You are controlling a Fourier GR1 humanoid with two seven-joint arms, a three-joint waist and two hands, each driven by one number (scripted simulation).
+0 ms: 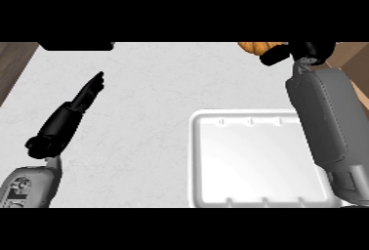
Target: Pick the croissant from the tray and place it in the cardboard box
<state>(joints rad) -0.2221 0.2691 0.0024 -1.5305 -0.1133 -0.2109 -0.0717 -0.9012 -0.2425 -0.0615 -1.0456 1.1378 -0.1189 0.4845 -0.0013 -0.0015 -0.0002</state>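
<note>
The orange-brown croissant (254, 47) shows at the top edge, right of centre, partly cut off by the view. My right hand (306, 51) is beside it at the end of the long grey forearm, a black finger (274, 55) curled against it. The white tray (252, 119) lies below, at the lower right, with nothing in it; my right forearm crosses its right side. A brown panel (353, 58) in the top right corner looks like part of the cardboard box. My left hand (86, 93) rests at the left, fingers straight and pointing up.
A dark object (75, 46) sits at the top left edge of the white counter (166, 88). A brown wooden strip (14, 63) borders the counter on the left.
</note>
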